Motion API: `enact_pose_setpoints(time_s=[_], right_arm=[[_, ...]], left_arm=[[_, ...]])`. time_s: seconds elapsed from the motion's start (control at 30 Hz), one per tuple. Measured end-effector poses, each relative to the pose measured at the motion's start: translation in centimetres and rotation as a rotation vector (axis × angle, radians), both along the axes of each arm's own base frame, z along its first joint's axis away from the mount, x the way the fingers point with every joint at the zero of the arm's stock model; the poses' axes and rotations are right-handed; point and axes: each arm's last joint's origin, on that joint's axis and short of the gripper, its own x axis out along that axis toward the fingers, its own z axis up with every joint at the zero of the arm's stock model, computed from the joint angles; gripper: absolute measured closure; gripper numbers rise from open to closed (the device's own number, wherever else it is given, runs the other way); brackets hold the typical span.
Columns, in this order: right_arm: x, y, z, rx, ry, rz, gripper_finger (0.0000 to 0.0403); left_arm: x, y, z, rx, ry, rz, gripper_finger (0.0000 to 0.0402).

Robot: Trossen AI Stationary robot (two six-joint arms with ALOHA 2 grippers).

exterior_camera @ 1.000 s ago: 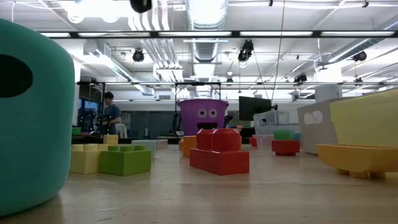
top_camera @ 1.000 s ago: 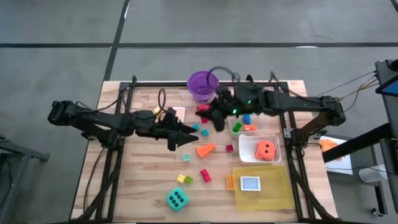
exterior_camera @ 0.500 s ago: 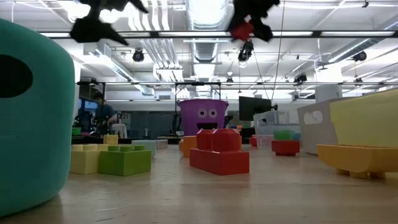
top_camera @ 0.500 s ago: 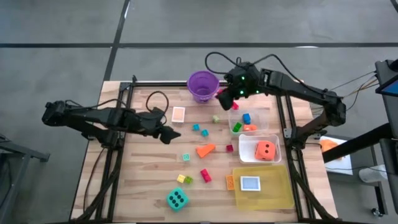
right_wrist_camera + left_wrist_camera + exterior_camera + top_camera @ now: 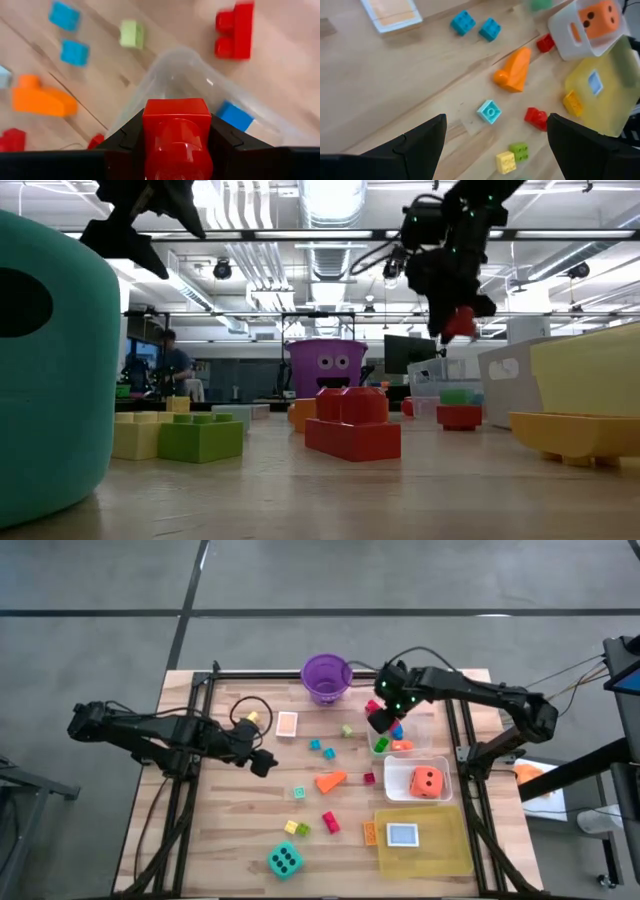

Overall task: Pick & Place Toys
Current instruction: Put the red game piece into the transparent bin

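Wooden tabletop (image 5: pixel 230 830) carries scattered toys. At left, the left gripper (image 5: pixel 262 762) hovers with jaws apart, empty. At right, the right gripper (image 5: pixel 176 150) clamps a red block (image 5: pixel 175 131) above the clear tub (image 5: pixel 172 82); the next move is probably lowering and releasing.

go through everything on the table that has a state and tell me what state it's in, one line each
Right claw: shut on red block, above clear tub.
Left claw: open, empty, above the table.
Clear tub: holds blue and green pieces.
Second tub: holds orange die.
Purple bucket: upright.
Yellow tray: holds a card.
Teal die: on the table.
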Motion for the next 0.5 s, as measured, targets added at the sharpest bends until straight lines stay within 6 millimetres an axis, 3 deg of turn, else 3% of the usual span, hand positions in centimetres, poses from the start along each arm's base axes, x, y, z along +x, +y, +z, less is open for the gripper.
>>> enact_pose_setpoints(time_s=[0.27,0.5], right_arm=[[-0.3,0.1,-3.9,-0.032,-0.036,0.021,0.0278],[-0.8,0.3,-5.5,-0.117,-0.006,0.164,0.0278]], left_arm=[[-0.2,0.0,-0.2,0.0,0.023,0.004,0.007],[-0.2,0.0,-0.2,-0.003,0.022,0.01,0.007]])
